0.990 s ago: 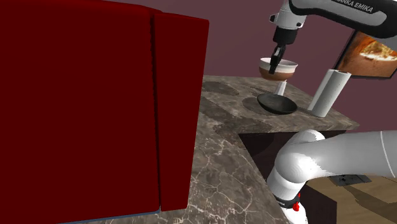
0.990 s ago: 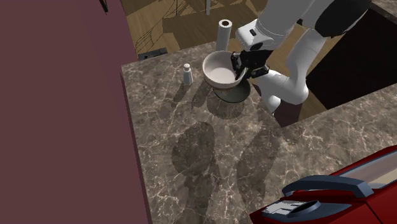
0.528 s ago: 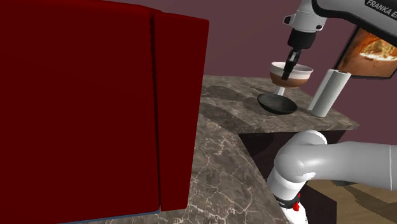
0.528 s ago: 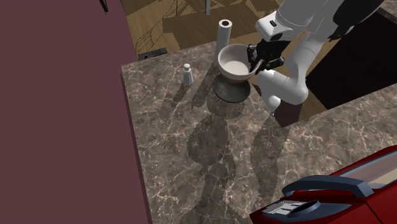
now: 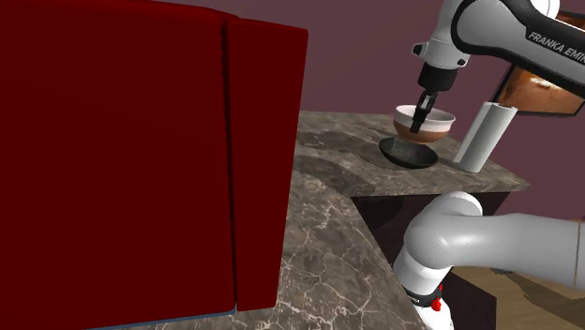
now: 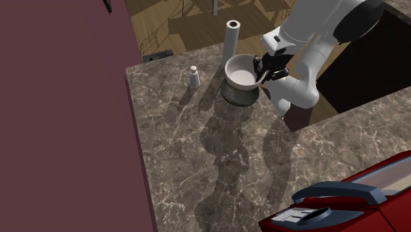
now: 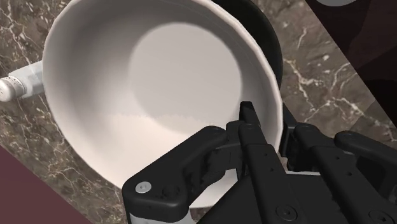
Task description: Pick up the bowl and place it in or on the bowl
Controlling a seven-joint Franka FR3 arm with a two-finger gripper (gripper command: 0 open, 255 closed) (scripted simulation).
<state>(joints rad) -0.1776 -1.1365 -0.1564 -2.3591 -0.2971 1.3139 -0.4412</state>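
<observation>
Nearest us, a dark red appliance (image 5: 141,159) stands at the shoulder view's left, with the marbled tabletop (image 5: 319,244) running beside it. Farther on, the claw (image 5: 424,105) pinches the rim of the white bowl (image 5: 427,122), brownish outside: one finger inside the wall, one outside. That bowl hangs just above the dark bowl (image 5: 408,154), which sits on the tabletop; we can't tell if they touch. We judge it stiff, smooth, fairly light, probably breakable, so the rim is the only real hold, and it may tilt or slip there. Just past them, at that view's right, a white roll (image 5: 483,136) stands upright. Overhead, the arm (image 5: 525,28) reads "FRANKA EMI", rest cut off.
</observation>
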